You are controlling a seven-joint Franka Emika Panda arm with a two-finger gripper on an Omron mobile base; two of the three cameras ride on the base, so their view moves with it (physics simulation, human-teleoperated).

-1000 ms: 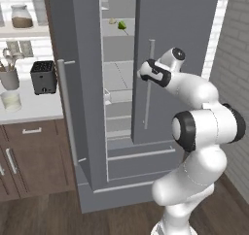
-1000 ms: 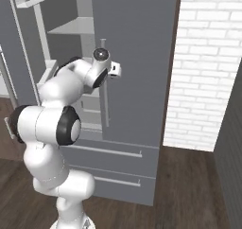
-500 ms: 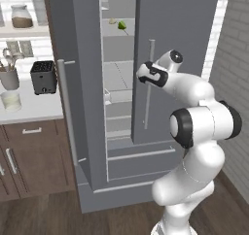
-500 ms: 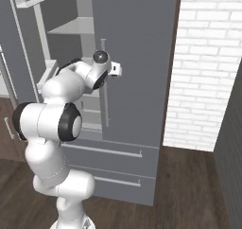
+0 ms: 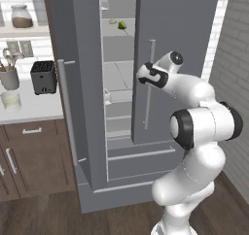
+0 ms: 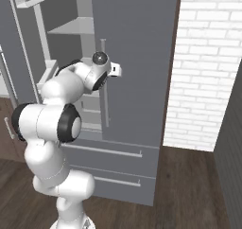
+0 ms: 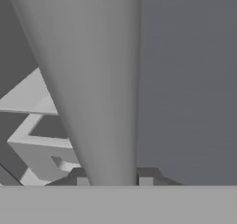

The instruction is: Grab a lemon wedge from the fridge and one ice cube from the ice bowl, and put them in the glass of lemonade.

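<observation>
The grey fridge (image 5: 180,30) has its left door (image 5: 82,83) swung open, showing the shelves. A small yellow-green lemon wedge (image 5: 122,25) lies on an upper shelf. My gripper (image 5: 147,75) (image 6: 107,79) (image 7: 114,179) is at the right door's slim vertical handle (image 5: 149,103) (image 6: 105,110) (image 7: 102,79), and both fingertips (image 7: 83,180) press against its sides, so the gripper is shut on the handle. The glass of lemonade (image 5: 10,100) stands on the counter at the far left. The ice bowl is out of view.
On the counter (image 5: 34,110) left of the fridge are a black toaster (image 5: 44,77) and a grey utensil cup (image 5: 8,77). Two fridge drawers (image 6: 113,162) sit below the doors. A white brick wall (image 6: 208,67) rises on the right.
The jaws have gone from wide open to shut on the right door's handle. The hand edged slightly toward the handle; the fridge doors have not moved.
</observation>
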